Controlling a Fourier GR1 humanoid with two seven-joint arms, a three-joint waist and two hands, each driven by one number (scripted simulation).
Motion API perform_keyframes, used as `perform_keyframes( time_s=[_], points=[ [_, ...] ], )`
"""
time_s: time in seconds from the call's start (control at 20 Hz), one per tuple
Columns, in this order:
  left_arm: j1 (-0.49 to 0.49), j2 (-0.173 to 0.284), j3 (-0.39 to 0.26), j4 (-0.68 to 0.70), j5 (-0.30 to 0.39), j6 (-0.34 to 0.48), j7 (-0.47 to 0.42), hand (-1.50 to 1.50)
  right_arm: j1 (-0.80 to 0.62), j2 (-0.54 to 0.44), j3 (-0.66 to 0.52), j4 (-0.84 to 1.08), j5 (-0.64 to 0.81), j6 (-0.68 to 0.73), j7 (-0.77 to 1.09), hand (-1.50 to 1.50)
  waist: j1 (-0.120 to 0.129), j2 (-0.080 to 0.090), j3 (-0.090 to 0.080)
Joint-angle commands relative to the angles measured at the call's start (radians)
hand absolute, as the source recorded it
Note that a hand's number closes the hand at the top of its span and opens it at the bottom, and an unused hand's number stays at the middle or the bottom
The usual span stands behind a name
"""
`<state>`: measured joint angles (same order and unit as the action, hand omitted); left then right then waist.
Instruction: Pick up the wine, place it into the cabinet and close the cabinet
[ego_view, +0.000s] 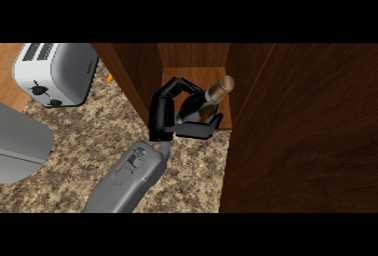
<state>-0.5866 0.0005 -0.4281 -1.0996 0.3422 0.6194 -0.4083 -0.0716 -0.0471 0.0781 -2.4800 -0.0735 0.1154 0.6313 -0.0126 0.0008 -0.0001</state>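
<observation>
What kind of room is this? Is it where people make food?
Most likely a kitchen. A silver toaster sits on a speckled stone counter, and a wooden cabinet stands open, where the hand is putting a wine bottle on its shelf.

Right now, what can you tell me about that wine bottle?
The wine bottle is dark glass with a tan, foil-like neck and top. It leans, neck pointing up and to the right, inside the open wooden cabinet, just above the shelf. A black robot hand curls around its body, hiding most of the lower part. Nothing else appears to touch it.
</observation>
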Motion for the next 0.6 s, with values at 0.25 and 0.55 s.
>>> perform_keyframes(
  time_s=[0.25, 0.55],
  points=[
    [-0.019, 0.000, 0.110, 0.117, 0.038, -0.082, -0.081, 1.50, 0.067, -0.023, -0.074, -0.116, -0.143, 0.032, 0.033, -1.50, -0.001, 0.000, 0.000],
    [-0.100, 0.006, 0.175, 0.229, 0.040, -0.171, -0.055, 1.50, 0.066, -0.002, -0.033, -0.112, -0.096, 0.012, 0.032, -1.50, -0.001, 0.000, 0.000]
  ],
)
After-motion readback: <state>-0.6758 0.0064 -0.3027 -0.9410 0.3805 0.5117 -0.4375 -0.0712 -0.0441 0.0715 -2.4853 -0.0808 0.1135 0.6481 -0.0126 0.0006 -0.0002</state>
